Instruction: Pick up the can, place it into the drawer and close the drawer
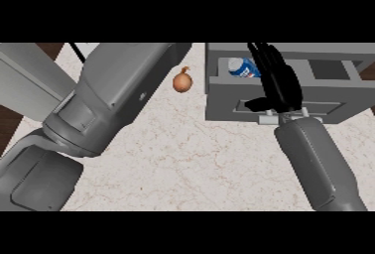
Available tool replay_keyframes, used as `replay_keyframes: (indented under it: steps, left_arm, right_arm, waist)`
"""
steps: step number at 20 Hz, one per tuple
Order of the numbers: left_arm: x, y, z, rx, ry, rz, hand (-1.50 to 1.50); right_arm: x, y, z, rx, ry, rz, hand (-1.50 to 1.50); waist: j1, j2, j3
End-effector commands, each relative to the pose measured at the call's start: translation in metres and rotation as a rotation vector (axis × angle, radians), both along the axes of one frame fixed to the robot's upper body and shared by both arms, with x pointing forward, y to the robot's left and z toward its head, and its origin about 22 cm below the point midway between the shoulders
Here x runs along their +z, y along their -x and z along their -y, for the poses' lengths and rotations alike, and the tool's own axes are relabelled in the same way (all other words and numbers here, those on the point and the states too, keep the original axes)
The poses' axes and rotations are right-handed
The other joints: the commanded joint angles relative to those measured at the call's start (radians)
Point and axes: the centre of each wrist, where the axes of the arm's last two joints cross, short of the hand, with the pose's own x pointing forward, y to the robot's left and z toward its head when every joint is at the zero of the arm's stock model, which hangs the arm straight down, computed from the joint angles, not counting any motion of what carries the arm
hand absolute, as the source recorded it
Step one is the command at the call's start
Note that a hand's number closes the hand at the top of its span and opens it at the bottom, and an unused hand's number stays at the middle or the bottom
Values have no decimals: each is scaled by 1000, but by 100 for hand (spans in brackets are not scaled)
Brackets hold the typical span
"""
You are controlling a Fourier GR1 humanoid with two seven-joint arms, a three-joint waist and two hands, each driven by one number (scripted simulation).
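Blue and white, the can lies inside the open grey drawer at the far right of the marbled counter, which puts the first two parts of the job, lifting and placing, apparently behind the robot. The right hand stretches over the drawer from the lower right, its black fingers extended in a long line beside the can rather than wrapped round it; it looks released and holds nothing, though whether a fingertip touches the can cannot be made out. The drawer's front panel sits pulled out toward the robot, beneath the wrist, so the closing push appears to be what is left. The left arm fills the left half of the view as a bulky grey forearm running up toward the top edge; its hand does not show at all. A brown onion rests on the counter between the left arm and the drawer, clear of both and seemingly no part of the work. Judged from this view, the task is well past halfway, with only the drawer to be shut.
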Motion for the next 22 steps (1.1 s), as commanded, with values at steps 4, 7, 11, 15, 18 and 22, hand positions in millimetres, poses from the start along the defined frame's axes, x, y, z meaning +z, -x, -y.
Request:
replay_keyframes:
  steps: [4,7,11,15,18,22]
  left_arm:
    - [8,-3,-21,16,5,-9,-150]
    - [-16,-5,-32,17,-9,1,-150]
    - [2,-3,-42,10,-18,-19,-150]
    - [-4,-1,-51,5,-18,-13,-150]
    - [-8,-2,-66,-2,-15,-35,-150]
    - [-17,2,-75,-19,-10,-30,-150]
  right_arm:
    - [-19,-28,-8,-99,14,106,-150]
    - [4,-49,-11,-109,42,121,-150]
    - [24,-66,-5,-137,24,156,-150]
    - [32,-74,-13,-139,37,194,-150]
    - [52,-83,-11,-165,41,207,-150]
    - [57,-86,-12,-162,28,210,-150]
  waist:
    - [37,-4,0]
    - [35,2,0]
    - [54,-2,0]
    - [63,3,0]
    - [77,6,0]
    - [100,12,0]
